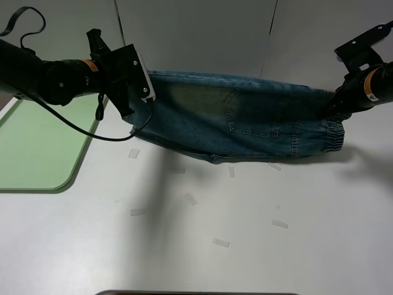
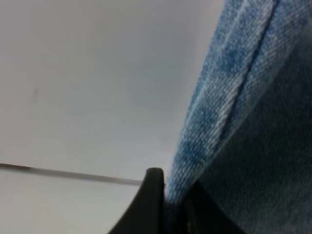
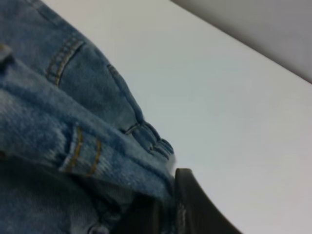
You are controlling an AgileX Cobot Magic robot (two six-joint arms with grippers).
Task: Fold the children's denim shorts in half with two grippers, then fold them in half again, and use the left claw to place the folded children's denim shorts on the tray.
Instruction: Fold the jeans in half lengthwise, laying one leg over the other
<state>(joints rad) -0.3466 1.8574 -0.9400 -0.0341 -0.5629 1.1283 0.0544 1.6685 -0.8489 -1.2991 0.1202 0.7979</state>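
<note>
Closest to the lens, in the left wrist view: one black finger (image 2: 152, 202) of the left gripper (image 2: 173, 212), shut tight on a stitched edge of the children's denim shorts (image 2: 243, 97), with blue cloth filling that side of the picture. Equally close in the right wrist view: the right gripper (image 3: 168, 214), clamped on the waistband (image 3: 146, 136) end, a belt loop (image 3: 80, 156) with orange stitching just beside the pinch.

Largest in the high view: a white counter (image 1: 196, 258), taking up most of the picture, with grey panels (image 1: 196, 31) behind it.

Next in size: the shorts, stretched sideways between both grippers, held along the upper edge and hanging like a banner. Back pocket (image 1: 255, 114) turned to the camera, pale faded patch (image 1: 184, 95) toward the left half, gathered waistband at the right end. Soft shadow on the counter under the sagging lower edge. Impossible to tell whether that edge touches the counter.

Then the tray (image 1: 37, 147): pale green, flat, at the left edge of the counter, partly under the left arm, apart from the shorts.

Smaller: a black cable (image 1: 80, 129) looping from the left arm down toward the left gripper.

Smallest: several white tape strips (image 1: 221, 243), scattered on the counter in front of the shorts.
</note>
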